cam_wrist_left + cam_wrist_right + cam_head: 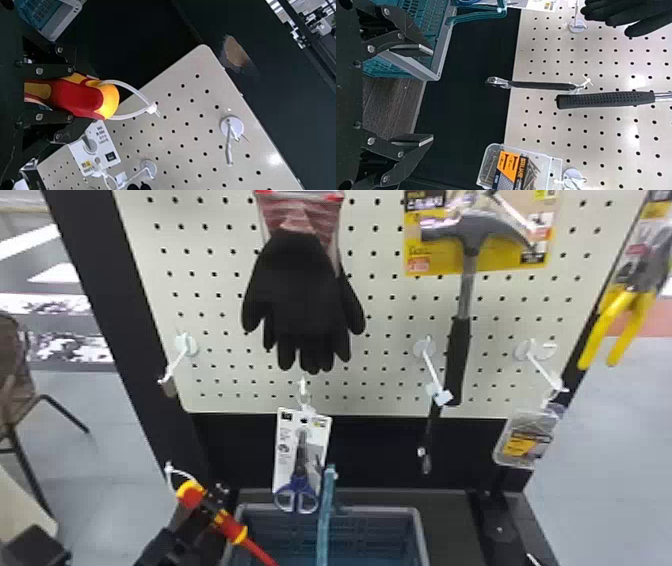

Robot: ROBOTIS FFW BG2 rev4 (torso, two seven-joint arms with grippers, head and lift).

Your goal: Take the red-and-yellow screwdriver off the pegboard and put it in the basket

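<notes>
Left claw (204, 506) grasps screwdriver (233, 528); right claw (432, 95) spread; pale pegboard (225, 340) behind, grey floor (600, 440) beyond.

In front of me: black gloves (305, 300); one hammer (457, 355); carded blue-handled scissors (298, 490); one ratchet (542, 85); clear screw box (492, 168); yellow-handled pliers (622, 315); one chair (15, 375).
</notes>
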